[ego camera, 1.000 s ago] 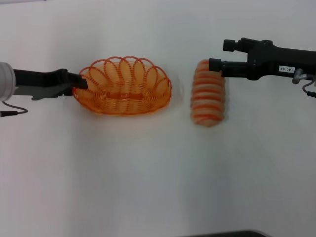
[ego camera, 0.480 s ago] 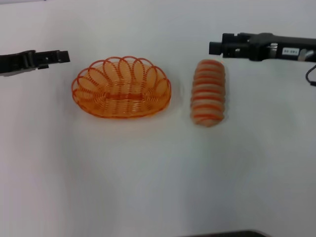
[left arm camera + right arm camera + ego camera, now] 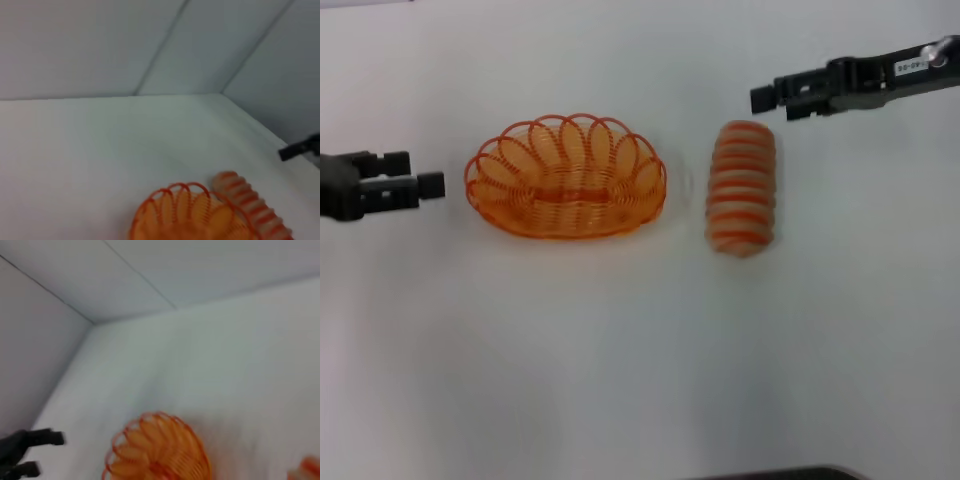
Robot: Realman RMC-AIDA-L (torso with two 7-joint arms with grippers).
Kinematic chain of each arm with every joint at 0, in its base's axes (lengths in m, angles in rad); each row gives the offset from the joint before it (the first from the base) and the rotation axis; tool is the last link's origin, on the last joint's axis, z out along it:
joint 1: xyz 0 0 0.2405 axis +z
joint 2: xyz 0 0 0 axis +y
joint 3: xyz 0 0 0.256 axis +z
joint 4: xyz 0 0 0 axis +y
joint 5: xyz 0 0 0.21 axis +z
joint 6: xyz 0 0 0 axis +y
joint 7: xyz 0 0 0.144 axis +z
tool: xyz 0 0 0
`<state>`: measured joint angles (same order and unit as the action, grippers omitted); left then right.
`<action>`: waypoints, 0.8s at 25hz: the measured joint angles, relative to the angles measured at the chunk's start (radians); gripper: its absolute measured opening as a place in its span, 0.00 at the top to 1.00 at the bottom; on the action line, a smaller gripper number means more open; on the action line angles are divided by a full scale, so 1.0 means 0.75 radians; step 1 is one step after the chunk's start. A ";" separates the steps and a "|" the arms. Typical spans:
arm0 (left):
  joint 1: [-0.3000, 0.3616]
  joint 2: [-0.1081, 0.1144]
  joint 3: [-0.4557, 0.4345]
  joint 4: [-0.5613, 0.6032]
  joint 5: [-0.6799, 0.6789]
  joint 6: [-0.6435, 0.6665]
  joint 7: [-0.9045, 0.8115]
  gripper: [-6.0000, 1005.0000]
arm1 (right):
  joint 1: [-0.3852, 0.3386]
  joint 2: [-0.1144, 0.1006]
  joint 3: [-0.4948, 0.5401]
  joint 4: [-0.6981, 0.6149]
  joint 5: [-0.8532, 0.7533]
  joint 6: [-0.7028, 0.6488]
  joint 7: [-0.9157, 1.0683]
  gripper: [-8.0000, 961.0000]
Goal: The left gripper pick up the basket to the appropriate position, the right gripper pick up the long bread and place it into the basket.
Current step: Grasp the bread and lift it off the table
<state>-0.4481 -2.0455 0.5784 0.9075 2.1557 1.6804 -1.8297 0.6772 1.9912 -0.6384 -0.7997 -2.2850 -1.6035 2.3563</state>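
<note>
Lying apart mid-table, light wire basket [image 3: 566, 177] suits a rim grip, soft long bread [image 3: 742, 187] a gentle mid-loaf pinch; left claw [image 3: 428, 185] and right claw [image 3: 765, 98] hover apart-fingered, empty.

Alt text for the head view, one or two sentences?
An empty orange wire basket and a striped long bread lie apart on a white table. The left gripper hovers open beside the basket; the right gripper hovers past the bread's far end.

On the table [image 3: 620, 350] are 1 basket [image 3: 566, 177], 1 long bread [image 3: 742, 187], and 2 grippers: left gripper [image 3: 428, 171] and right gripper [image 3: 766, 99].
</note>
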 joint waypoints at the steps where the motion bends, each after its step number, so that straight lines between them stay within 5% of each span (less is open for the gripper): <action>1: 0.005 0.009 -0.001 -0.008 -0.001 0.033 0.047 0.20 | 0.023 0.002 -0.002 -0.003 -0.052 -0.010 0.045 0.04; 8: 0.059 0.025 0.015 -0.012 0.008 0.263 0.394 0.21 | 0.194 0.029 -0.018 -0.014 -0.429 -0.047 0.323 0.04; 20: 0.102 0.022 0.102 -0.007 0.122 0.351 0.631 0.21 | 0.313 0.071 -0.156 -0.002 -0.628 0.002 0.651 0.04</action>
<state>-0.3717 -2.0289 0.6547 0.9021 2.2473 1.9440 -1.3563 0.9118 2.0445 -0.7551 -0.8011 -2.7557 -1.6020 2.8447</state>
